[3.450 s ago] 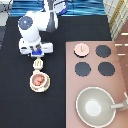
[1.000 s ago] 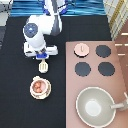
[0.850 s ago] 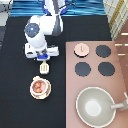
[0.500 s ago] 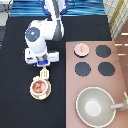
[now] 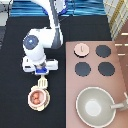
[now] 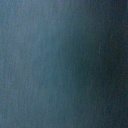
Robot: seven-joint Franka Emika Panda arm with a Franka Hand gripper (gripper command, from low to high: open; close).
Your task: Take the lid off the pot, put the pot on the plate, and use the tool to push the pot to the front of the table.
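Pot (image 5: 38, 98) pale-pink, reddish inside, on plate (image 5: 31, 103), gripper (image 5: 42, 74) above.

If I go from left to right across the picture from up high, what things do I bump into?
The gripper above the tool, just over the pot sitting on the plate → the lid on the stove → the big grey sink.

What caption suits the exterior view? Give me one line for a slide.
Gripper above the tool, just behind the pot on its plate; lid off, on the stove.
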